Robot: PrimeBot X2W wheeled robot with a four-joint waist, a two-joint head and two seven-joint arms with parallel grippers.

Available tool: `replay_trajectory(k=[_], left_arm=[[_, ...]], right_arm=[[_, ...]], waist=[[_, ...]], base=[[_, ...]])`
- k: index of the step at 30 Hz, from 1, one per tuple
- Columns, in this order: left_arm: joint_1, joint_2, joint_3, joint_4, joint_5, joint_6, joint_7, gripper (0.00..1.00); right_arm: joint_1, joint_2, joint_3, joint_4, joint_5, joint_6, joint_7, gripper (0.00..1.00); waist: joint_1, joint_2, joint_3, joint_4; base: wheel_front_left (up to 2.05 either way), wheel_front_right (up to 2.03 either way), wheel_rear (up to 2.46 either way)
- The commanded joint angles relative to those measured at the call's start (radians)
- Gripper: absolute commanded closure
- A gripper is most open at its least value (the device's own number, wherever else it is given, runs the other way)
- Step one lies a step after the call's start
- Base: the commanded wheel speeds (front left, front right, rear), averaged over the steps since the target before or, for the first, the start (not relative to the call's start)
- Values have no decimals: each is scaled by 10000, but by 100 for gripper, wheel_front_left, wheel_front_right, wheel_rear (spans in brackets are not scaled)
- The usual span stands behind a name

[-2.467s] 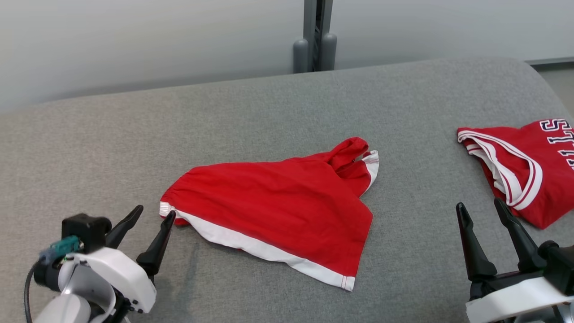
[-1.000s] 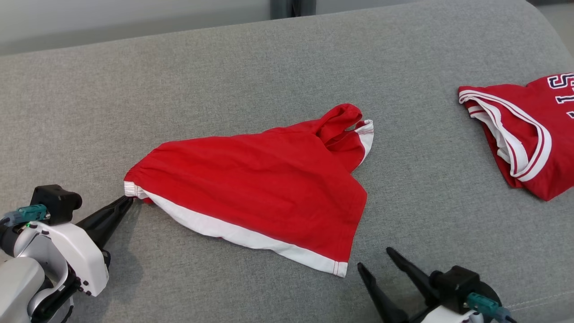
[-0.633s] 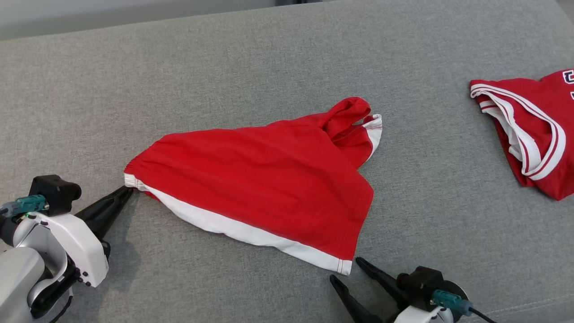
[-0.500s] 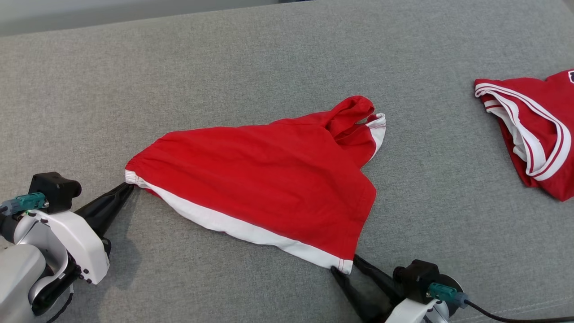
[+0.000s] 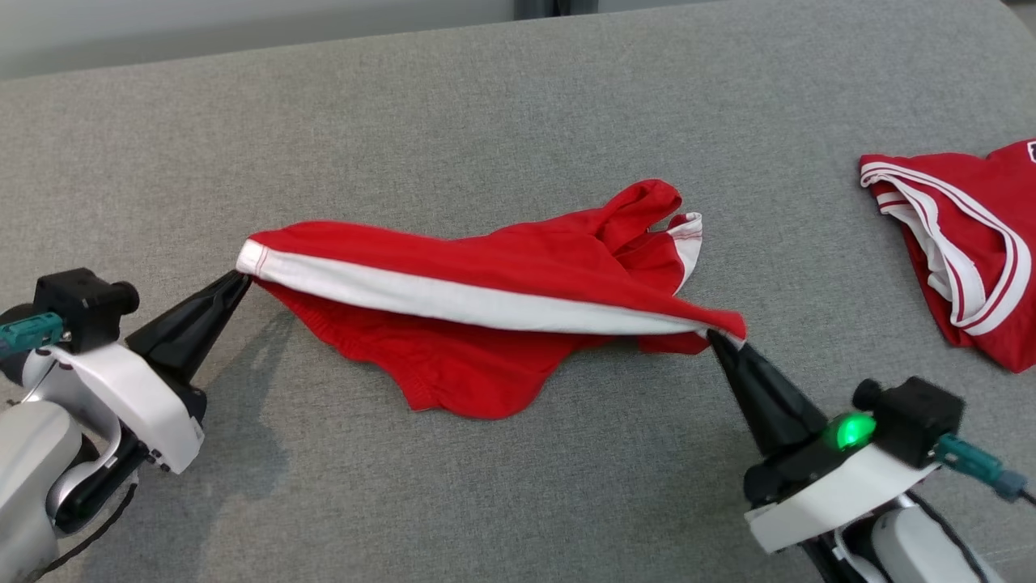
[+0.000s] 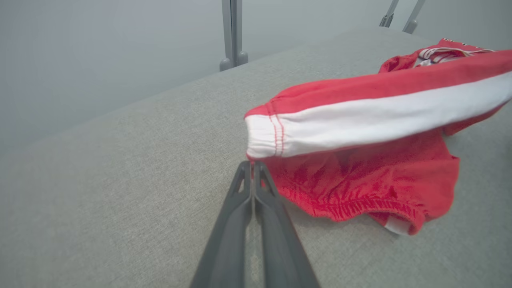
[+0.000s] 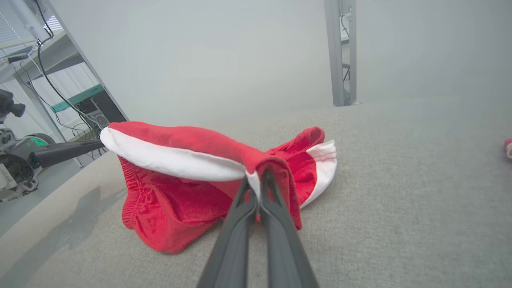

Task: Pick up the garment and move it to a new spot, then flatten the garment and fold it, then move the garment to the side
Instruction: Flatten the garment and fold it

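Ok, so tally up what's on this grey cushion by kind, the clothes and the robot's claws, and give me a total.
red shorts: 1
red jersey: 1
claws: 2, the left claw and the right claw, each shut on an end of the shorts' white-banded edge
Total: 4

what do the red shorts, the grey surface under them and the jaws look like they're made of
The shorts look like soft matte knit, maybe cotton: they sag and crease between the grips, waistband gathered. The grey surface looks like woven upholstery cloth, matte with a flecked weave. The jaws look like smooth dark plastic with a faint sheen, though I can't be sure.
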Motion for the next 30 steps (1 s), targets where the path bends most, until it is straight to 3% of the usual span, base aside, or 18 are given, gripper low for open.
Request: replay_trajectory(k=[1,10,16,20,30], left_arm=[[-264,85,119,-375,107,173,-72,100],[-560,364,1206,-3256,-170,926,-306,100],[-774,332,2602,-5236,-457,1496,-395,100],[-1086,417,3430,-6278,-160,1919,-405,100],[-1627,567,4021,-7163,-2,2432,-238,100]], right_arm=[[-121,-178,-324,-567,366,-3,62,100],[-1018,-816,-1903,-3073,1676,-2,952,100],[-2141,-873,-2644,-4128,2056,-2,1599,100],[-3051,-907,-3004,-4566,2058,-3,2037,100],[-4067,-744,-3272,-4686,1966,-3,2722,100]], waist=[[0,0,-132,15],[0,0,-695,-61],[0,0,-908,-14],[0,0,-1024,49],[0,0,-1111,166]], base=[[0,0,0],[0,0,0],[0,0,0],[0,0,0],[0,0,0]])
